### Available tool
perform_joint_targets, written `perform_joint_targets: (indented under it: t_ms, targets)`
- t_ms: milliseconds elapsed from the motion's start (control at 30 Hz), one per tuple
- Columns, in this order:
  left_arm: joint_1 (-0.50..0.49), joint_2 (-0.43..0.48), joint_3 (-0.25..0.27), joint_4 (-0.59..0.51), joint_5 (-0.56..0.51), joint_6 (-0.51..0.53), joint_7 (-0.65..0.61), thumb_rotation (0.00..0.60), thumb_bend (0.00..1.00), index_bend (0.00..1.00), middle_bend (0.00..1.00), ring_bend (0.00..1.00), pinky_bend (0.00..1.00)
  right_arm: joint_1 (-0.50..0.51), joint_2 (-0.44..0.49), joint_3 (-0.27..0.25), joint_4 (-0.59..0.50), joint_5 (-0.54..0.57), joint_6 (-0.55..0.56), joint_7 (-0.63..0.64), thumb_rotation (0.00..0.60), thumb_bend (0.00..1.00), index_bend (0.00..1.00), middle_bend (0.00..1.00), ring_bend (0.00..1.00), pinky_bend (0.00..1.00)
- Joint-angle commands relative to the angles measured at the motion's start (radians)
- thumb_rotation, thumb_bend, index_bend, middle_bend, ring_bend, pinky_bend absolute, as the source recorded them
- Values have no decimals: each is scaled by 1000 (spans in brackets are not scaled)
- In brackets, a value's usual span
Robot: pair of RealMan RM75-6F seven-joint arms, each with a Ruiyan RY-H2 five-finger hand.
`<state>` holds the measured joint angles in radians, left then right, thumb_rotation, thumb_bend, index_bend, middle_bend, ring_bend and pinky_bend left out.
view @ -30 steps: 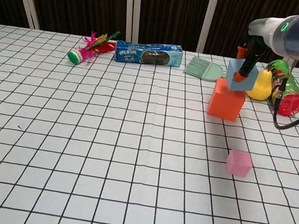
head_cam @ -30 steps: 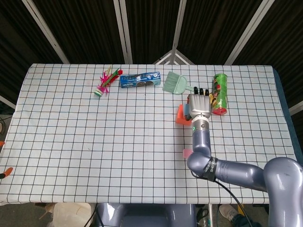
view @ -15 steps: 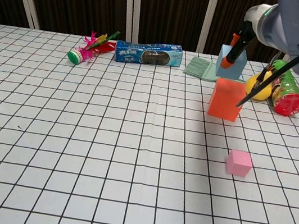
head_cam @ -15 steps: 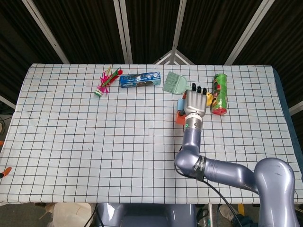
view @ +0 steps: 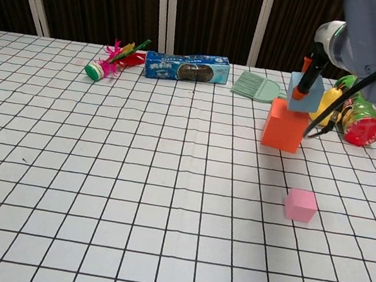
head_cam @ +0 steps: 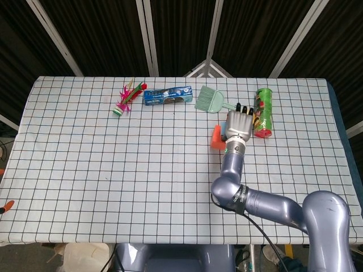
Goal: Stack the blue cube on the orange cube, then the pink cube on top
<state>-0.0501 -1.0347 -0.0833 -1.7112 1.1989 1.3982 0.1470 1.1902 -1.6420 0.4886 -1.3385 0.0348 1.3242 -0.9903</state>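
Chest view: right hand [view: 312,68] gripping blue cube [view: 305,94].
Blue cube: sitting tilted over orange cube [view: 285,125], directly under the hand.
Pink cube [view: 301,205]: lying on table [view: 97,170], nearer the camera than the hand.

Right arm, head view: grey segmented arm entering from the lower right corner, bending at an elbow near the table's [head_cam: 68,170] front edge, then running straight up along the forearm to the wrist. Right hand [head_cam: 239,124]: back of the palm facing the camera, dark fingers [head_cam: 243,109] pointing toward the far edge of the table, closed around the blue cube [view: 304,93]. Chest view: an orange-tipped finger [view: 301,84] lies down the cube's front face, and the cube sits tilted just above the orange cube [view: 284,125]. Left arm and hand: outside both views except for orange fingertips at the head view's left edge.
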Motion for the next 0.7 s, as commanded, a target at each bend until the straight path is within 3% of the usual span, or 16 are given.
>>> perform_joint_targets:
  t_ms: [33, 700]
  targets:
    - [-2, -2, 0, -1, 0, -1, 4, 600, 206, 216, 5, 0, 18, -5, -7, 8, 7, -2, -9, -9, 600, 899, 836, 87, 87, 0]
    - [-6, -3, -6, 6, -17, -8, 5, 600, 206, 216, 6, 0, 18, -2, -67, 63, 78, -7, -29, -74, 600, 899, 836, 87, 87, 0]
